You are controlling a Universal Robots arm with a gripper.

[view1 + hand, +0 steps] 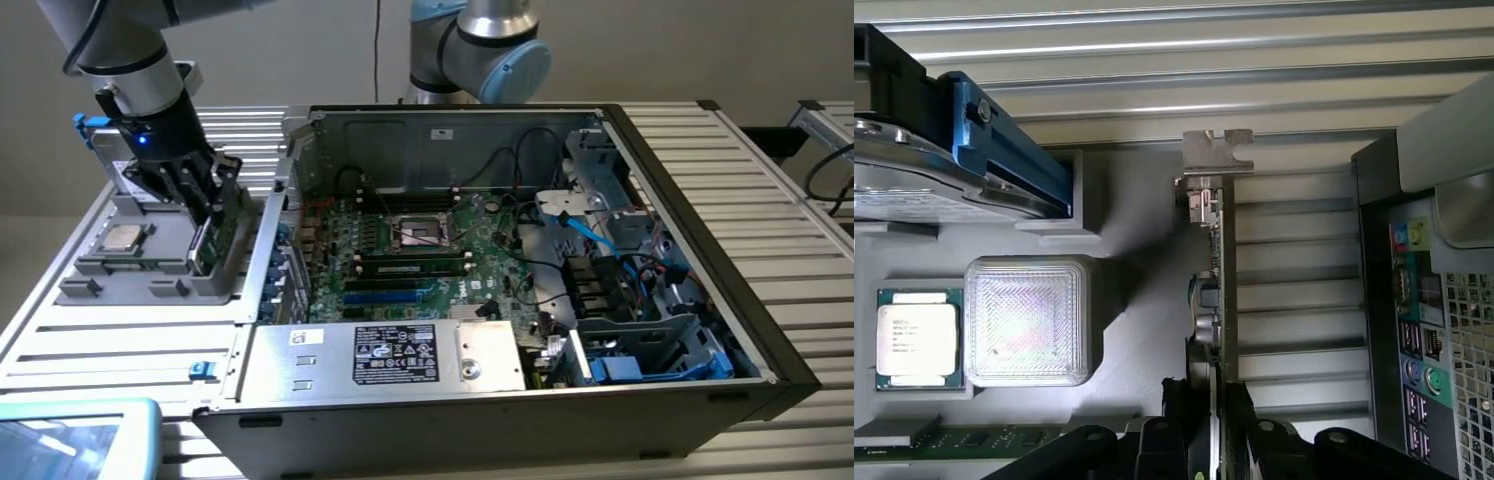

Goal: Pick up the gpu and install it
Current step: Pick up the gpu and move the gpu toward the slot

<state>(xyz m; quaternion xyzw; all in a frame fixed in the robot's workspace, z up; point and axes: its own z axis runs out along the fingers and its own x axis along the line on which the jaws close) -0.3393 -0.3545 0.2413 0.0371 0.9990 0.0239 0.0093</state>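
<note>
The gpu (214,238) stands on edge in a slot of the grey holder tray (120,268) at the exterior view's left, beside the open computer case (694,240). In the wrist view the gpu (1216,280) is seen edge-on as a thin green card with its silvery end bracket (1217,152) at the far end. My gripper (200,205) reaches down over it. Its black fingers (1159,445) sit against both faces of the card, so my gripper (1209,440) is shut on it. The card still rests in the holder.
The tray also holds a square silver processor chip (916,338), a translucent block (1029,320), a memory stick (954,437) and a blue-framed drive (1004,140). The motherboard (400,255) with blue slots (387,297) lies inside the case. A second arm (481,50) stands behind the case.
</note>
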